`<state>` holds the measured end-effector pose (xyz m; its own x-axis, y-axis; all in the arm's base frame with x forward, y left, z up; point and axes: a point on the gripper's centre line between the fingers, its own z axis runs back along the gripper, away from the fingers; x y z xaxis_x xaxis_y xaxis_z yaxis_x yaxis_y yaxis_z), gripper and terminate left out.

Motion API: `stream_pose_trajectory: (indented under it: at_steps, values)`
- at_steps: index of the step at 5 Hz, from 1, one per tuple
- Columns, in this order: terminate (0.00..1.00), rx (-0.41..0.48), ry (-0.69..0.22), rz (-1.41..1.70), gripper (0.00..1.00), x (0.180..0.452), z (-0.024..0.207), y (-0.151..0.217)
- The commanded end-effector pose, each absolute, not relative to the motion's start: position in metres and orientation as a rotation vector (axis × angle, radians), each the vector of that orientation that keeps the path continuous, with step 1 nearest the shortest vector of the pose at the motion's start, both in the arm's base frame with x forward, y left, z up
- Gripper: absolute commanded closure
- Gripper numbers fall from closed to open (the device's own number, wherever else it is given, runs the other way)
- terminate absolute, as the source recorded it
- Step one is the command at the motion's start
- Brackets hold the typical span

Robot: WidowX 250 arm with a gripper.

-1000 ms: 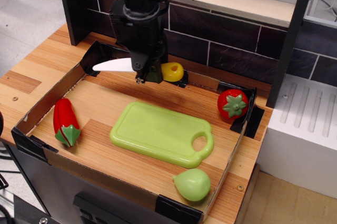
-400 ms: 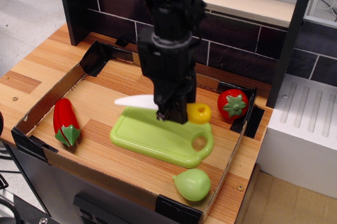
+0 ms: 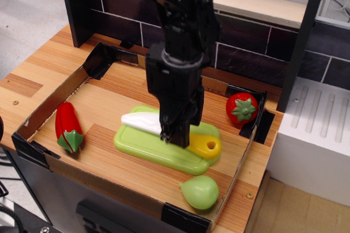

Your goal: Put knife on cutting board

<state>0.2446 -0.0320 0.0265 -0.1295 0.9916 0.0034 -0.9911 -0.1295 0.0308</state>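
The knife (image 3: 143,123) has a white rounded blade pointing left and a yellow handle (image 3: 206,145) with a hole at its end pointing right. My black gripper (image 3: 174,135) is opening around the knife's middle and releases it on the light-green cutting board (image 3: 136,144). The blade and handle lie on the board's surface. The arm hides the board's middle and back edge.
A red pepper toy (image 3: 67,126) lies at the left inside the cardboard-walled tray (image 3: 54,94). A red tomato toy (image 3: 241,107) sits at the back right corner. A pale green round fruit (image 3: 199,191) sits at the front right. A dark brick wall stands behind.
The gripper carried the knife from the tray's back forward and down, and now releases it on the cutting board, with the handle over the board's right end.
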Motion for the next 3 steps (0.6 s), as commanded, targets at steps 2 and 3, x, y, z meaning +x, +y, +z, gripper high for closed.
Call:
stream_pose_trajectory:
  at_steps: [2, 3]
  values:
    - [0.0, -0.13, -0.054, 1.796, 0.0, 0.25, 0.074, -0.01]
    - [0.0, -0.227, -0.082, 1.841, 0.0, 0.249, 0.102, 0.003]
